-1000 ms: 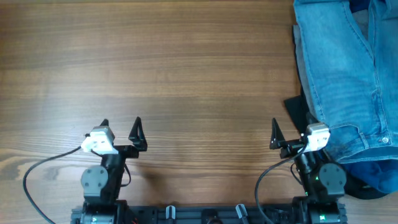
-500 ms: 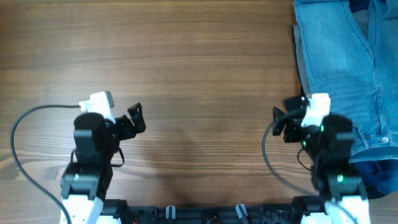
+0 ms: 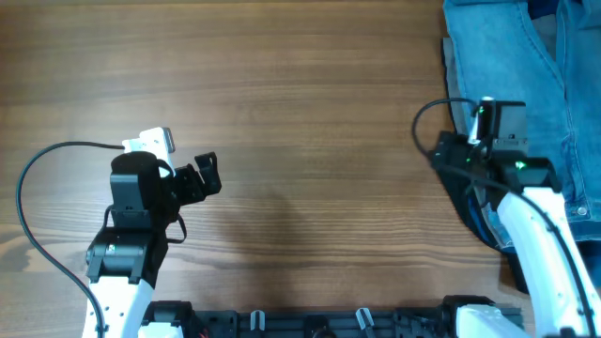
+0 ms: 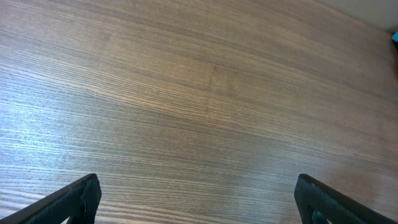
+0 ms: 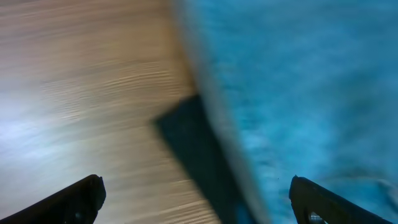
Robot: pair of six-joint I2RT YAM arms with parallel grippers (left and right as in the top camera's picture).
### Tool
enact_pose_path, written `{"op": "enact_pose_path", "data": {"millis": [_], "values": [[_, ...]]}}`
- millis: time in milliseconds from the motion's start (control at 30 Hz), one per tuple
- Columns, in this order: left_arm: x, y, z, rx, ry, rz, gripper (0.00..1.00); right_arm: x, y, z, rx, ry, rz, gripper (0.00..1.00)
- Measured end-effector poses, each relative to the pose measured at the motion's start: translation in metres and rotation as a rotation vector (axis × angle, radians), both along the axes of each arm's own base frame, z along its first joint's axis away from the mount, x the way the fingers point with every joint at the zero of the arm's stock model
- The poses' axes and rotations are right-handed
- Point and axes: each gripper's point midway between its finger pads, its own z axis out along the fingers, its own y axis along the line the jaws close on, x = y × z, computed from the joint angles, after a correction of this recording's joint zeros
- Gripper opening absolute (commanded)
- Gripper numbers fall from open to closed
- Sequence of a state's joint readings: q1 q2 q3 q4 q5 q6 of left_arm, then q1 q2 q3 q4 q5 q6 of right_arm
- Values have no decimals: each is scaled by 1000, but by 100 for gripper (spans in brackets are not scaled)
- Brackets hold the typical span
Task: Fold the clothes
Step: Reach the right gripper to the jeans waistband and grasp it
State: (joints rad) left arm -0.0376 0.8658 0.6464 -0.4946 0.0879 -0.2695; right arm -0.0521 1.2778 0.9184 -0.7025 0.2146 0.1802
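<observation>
Jeans [image 3: 512, 56]: light blue denim in a loose heap, no fold made, running off the overhead view at top and right. Judgement: not flat enough to fold where they lie, and they prob. need drawing out onto bare table [image 3: 282, 75] first. A grey garment [image 3: 450, 70] shows as a thin strip under the jeans' left edge. A dark cloth [image 5: 199, 155] pokes out from beneath the same edge, on the robot's side.

Right gripper [image 5: 196, 190]: jaws spread wide, nothing between them. Pos.: above the jeans' left edge, wrist cam looking down on the denim border w/ the dark cloth beside it. Judgement: placed there to take hold of that edge, and wide jaws suit thick denim. Risk: grey garment or dark cloth caught along w/ the denim, since all three overlap at that spot. Wrist view is blurred, so height over the cloth can't be told.

Left gripper [image 4: 196, 190]: jaws likewise apart, empty. Pos.: well left of the jeans, over bare wood only. Judgement: standing by, w/ no cloth in reach until the jeans are pulled across.
</observation>
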Motion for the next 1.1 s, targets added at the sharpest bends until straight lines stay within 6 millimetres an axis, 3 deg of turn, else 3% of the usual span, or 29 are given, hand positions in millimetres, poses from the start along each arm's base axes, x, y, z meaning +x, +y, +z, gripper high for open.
{"op": "enact_pose_path", "data": {"millis": [167, 333, 433, 567, 900, 1000, 1100], "values": [[0, 0, 0, 0, 0, 0, 100, -9, -43, -34, -49, 110, -190, 88], [0, 0, 0, 0, 0, 0, 100, -7, -53, -62, -49, 174, -241, 65], [0, 0, 0, 0, 0, 0, 100, -9, -55, -70, -63, 201, -251, 65], [0, 0, 0, 0, 0, 0, 100, -5, -57, -70, -71, 187, -257, 71], [0, 0, 0, 0, 0, 0, 100, -5, -47, -81, -12, 191, -235, 72], [0, 0, 0, 0, 0, 0, 100, -2, -48, -82, -16, 178, -236, 56], [0, 0, 0, 0, 0, 0, 100, 0, -49, -81, -20, 166, -239, 27]]}}
